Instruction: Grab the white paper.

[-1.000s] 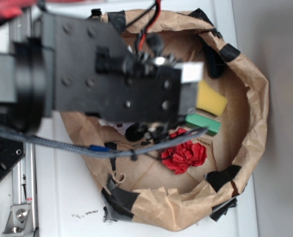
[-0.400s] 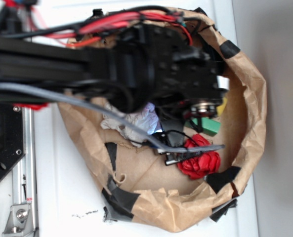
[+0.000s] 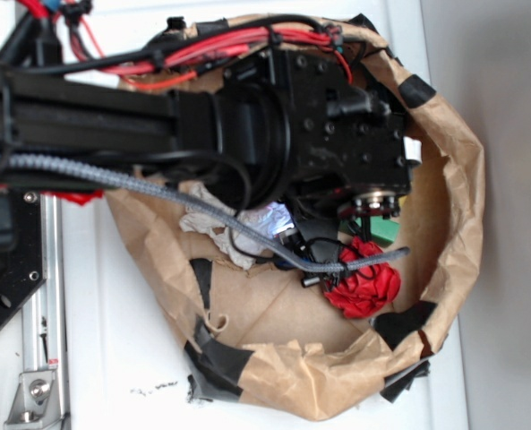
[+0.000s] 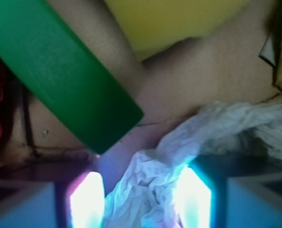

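The white paper (image 3: 222,235) is a crumpled off-white wad on the brown lining, left of centre, half hidden under my arm. In the wrist view a fold of the white paper (image 4: 226,128) runs down between my fingers. My gripper (image 4: 141,202) is open and low around it: the paper lies against the right finger (image 4: 194,199), and a narrow gap shows beside the left finger (image 4: 87,202). From outside, the gripper (image 3: 278,219) is mostly covered by the black wrist housing.
A brown paper lined basin (image 3: 462,179) with raised, black-taped walls surrounds everything. A red paper ball (image 3: 368,285) lies at the lower right under a grey cable. A green block (image 4: 60,71) and a yellow sponge (image 4: 174,19) sit just ahead of the fingers.
My arm has swung round and lowered into the basin, uncovering the white paper and bringing the fingers down around it. The red ball has shifted slightly to the right.
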Robot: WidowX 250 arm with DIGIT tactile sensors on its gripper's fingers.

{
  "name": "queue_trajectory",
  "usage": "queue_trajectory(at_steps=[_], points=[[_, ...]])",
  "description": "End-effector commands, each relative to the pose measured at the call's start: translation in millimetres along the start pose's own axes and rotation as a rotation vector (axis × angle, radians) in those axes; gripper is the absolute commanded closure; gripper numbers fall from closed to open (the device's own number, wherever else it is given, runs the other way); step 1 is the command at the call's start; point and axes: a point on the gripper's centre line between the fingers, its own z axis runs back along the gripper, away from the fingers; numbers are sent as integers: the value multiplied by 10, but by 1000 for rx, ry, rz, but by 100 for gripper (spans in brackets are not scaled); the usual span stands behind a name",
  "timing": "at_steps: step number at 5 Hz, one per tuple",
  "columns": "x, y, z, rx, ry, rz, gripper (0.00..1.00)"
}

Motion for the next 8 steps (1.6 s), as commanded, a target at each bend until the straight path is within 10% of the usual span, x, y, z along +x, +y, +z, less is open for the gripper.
queue_trajectory(at_steps=[1, 4, 5, 8], points=[[-213, 80, 392, -46, -39, 26, 100], [-315, 19, 1309, -175, -220, -17, 100], [-295, 95, 1061, -136, -210, -49, 0], [-137, 210, 686, -98, -182, -149, 0]])
